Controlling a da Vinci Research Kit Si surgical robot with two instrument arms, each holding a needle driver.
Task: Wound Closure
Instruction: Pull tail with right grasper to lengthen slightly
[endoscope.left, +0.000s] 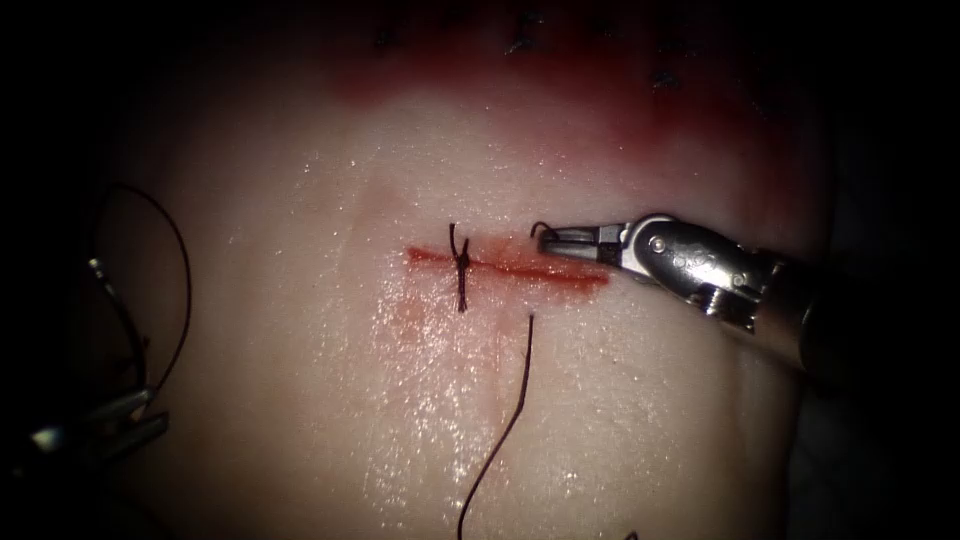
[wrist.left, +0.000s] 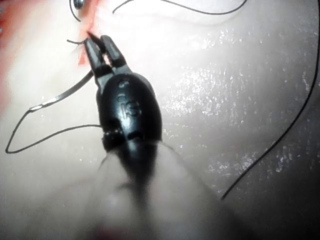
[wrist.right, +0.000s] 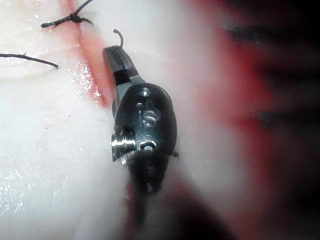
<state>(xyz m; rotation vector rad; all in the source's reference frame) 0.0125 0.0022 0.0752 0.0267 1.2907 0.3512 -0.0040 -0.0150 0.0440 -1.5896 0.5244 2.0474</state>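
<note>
Pale, glistening tissue (endoscope.left: 300, 420) with a horizontal cut (endoscope.left: 570, 274) and one knotted stitch (endoscope.left: 462, 266): the right tool (endoscope.left: 562, 240), entering from 3 o'clock, clamps a short curled thread end (endoscope.left: 541, 229), seemingly to steady it, while the needle (endoscope.left: 122, 318) lies outside the tissue at 8 o'clock beside the left tool (wrist.left: 102, 44), whose grip cannot be made out.

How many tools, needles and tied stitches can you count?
Tools: 2 (right tool gripping the thread end; left tool, hold unclear)
Needles: 1 (needle beside the left tool, not in the tissue)
Tied stitches: 1 (tied stitch across the cut)
Total: 4
</note>
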